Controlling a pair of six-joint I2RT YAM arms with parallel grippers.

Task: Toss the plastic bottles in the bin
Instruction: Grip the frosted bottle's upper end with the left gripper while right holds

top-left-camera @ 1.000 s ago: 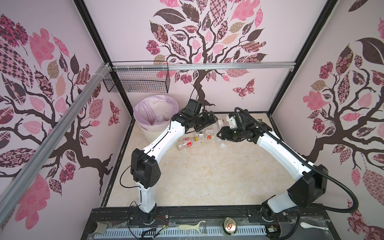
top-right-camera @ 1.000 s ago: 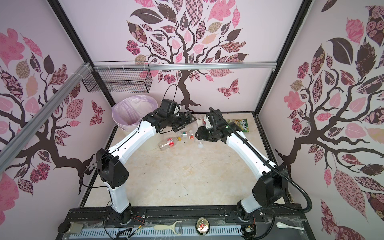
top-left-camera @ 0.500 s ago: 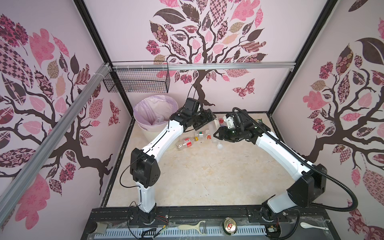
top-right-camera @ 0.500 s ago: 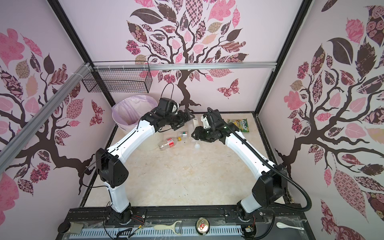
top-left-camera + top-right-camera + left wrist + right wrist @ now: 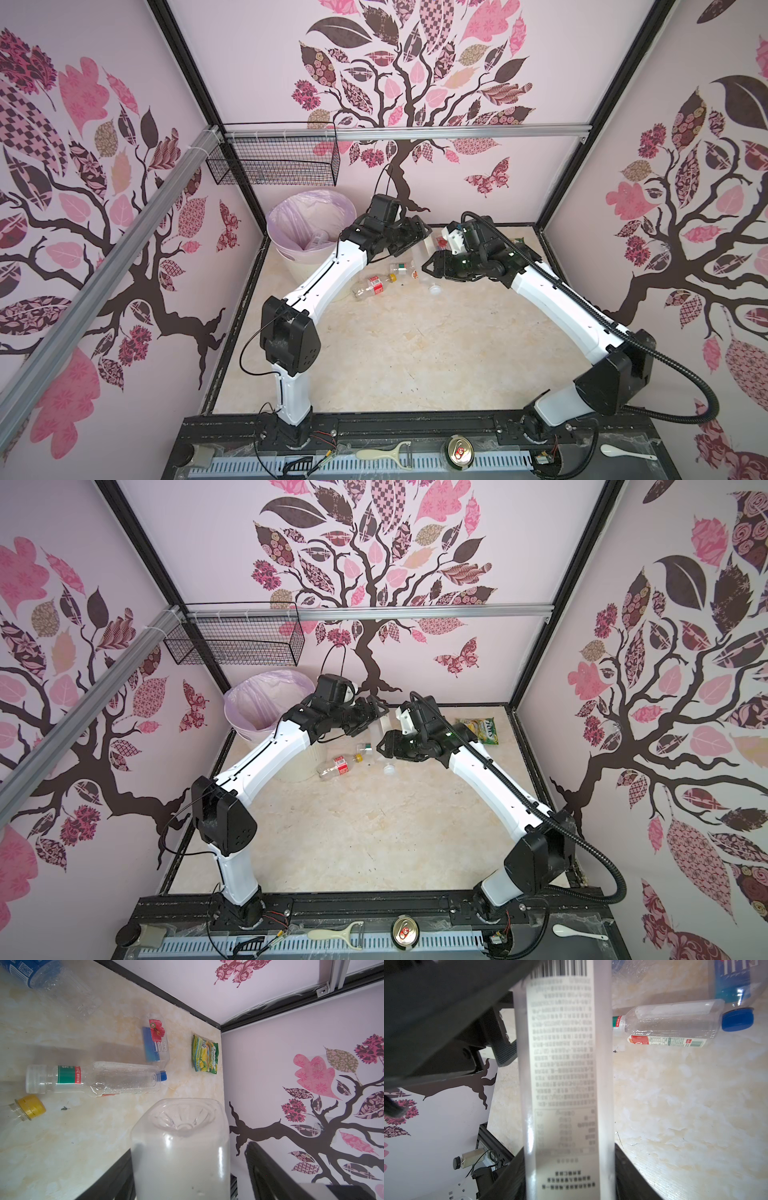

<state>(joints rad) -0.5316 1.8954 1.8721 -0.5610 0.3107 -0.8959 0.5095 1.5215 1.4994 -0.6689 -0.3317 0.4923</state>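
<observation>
The frosted bottle (image 5: 423, 255) hangs above the table (image 5: 415, 353) at its 12 o'clock end, between the two grippers. Its long axis runs about 12 to 6 in both top views, with the white cap low toward 6 and the base toward 12. The right gripper (image 5: 430, 268) is clamped on the labelled body nearer the cap; in the right wrist view both its fingers (image 5: 631, 1178) press the sides. The left gripper (image 5: 417, 241) straddles the base end from 10 o'clock, jaws fairly wide. In the left wrist view one finger (image 5: 261, 1167) stands off the bottle with a gap showing, while the opposite one seems to touch, so I judge it has no grip yet. The bin (image 5: 299, 268) stands at 9 o'clock of the bottle, beside the left arm and well apart from the right, so the left arm is the nearer carrier. The coming move turns on the left jaws closing across the short axis near the base before the right lets go. If the right releases too soon, the bottle drops among the loose bottles (image 5: 370, 286) at 7 o'clock.
</observation>
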